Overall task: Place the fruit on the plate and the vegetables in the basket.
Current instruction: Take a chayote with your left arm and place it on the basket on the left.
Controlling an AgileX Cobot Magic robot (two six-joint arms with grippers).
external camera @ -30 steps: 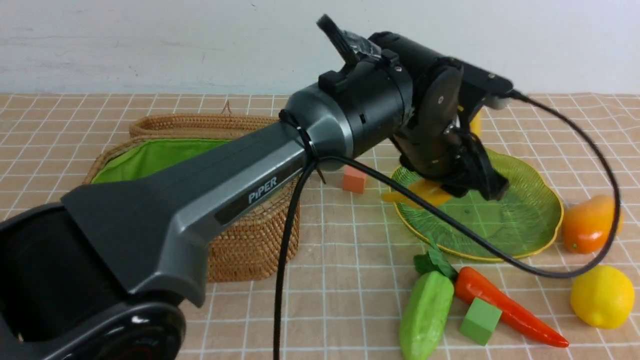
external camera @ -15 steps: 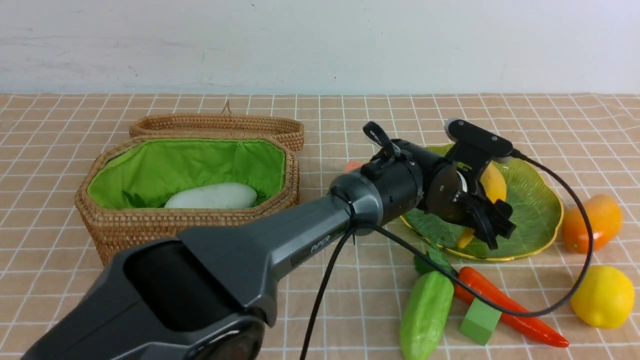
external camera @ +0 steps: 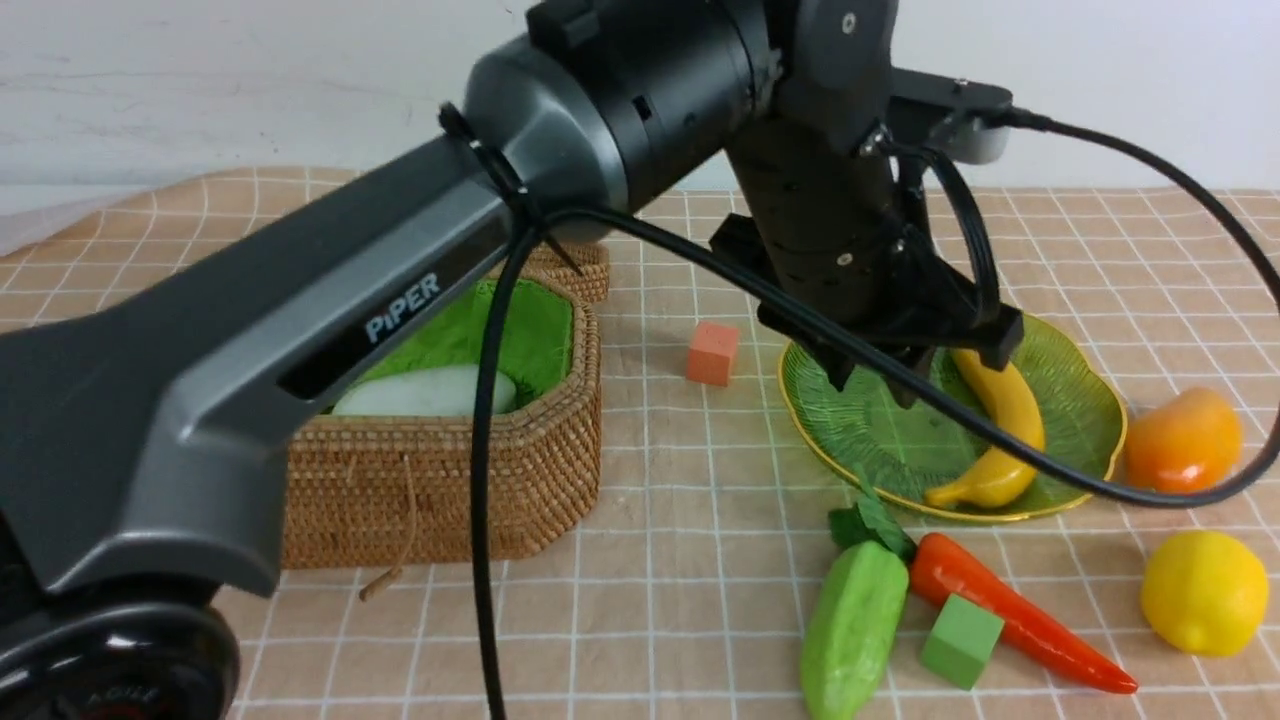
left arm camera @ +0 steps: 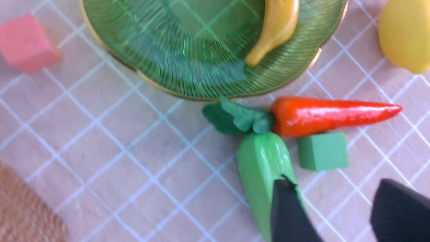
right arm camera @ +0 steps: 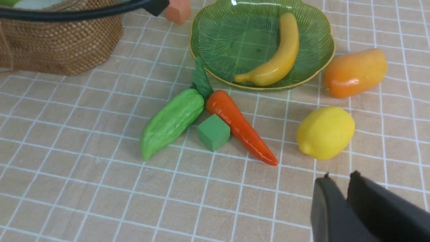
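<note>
The yellow banana (external camera: 1000, 420) lies loose in the green plate (external camera: 880, 440). My left gripper (external camera: 870, 385) hangs above the plate's left half, open and empty; its fingers (left arm camera: 285, 208) stand apart. The gourd and the carrot (external camera: 1010, 610) lie on the cloth in front of the plate. The mango (external camera: 1182, 440) sits right of the plate, with the lemon (external camera: 1205, 592) nearer me. A white radish (external camera: 425, 392) rests in the basket (external camera: 450, 480). My right gripper (right arm camera: 340, 176) is slightly open and empty, over the cloth near the lemon (right arm camera: 326, 132).
A small green cube (external camera: 961, 640) sits between gourd and carrot. A small orange cube (external camera: 712, 352) lies between basket and plate. The left arm and its black cable (external camera: 480, 500) cross the view over the basket.
The left gripper had the banana over the plate, let it go there and rose. The banana now lies in the plate. The right gripper has kept still.
</note>
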